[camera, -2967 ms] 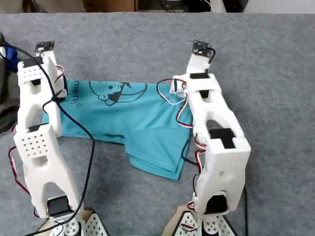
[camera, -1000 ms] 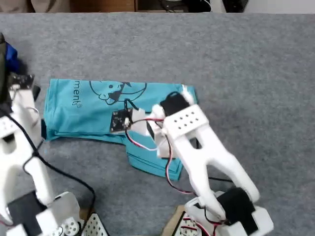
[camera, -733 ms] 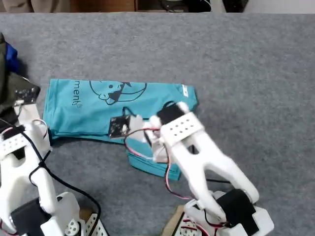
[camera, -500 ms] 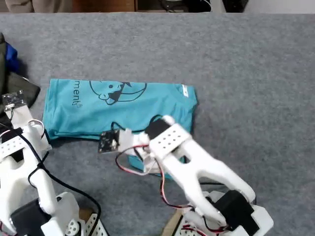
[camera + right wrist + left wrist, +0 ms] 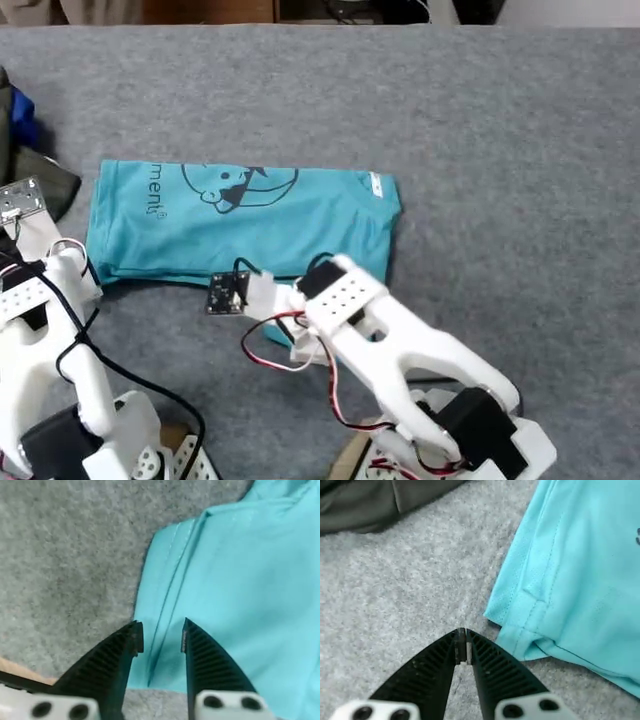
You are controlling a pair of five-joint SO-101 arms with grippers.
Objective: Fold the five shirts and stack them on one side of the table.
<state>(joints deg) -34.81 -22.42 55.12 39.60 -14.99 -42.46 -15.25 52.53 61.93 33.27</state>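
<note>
High view: the teal shirt point(image 5: 250, 225) lies flat on the grey tabletop point(image 5: 500, 150). The right arm point(image 5: 380, 330) bends over one long edge of it, and the left arm point(image 5: 45, 330) stands off one end.

Left wrist view: the left hand point(image 5: 461, 647) is pinched fully closed on nothing. The shirt's layered corner is just beside its tips, and dark cloth point(image 5: 380, 500) lies well ahead of them.

Right wrist view: the right hand point(image 5: 159, 635) is parted a little and empty, its tips over the shirt's hemmed edge.
</note>
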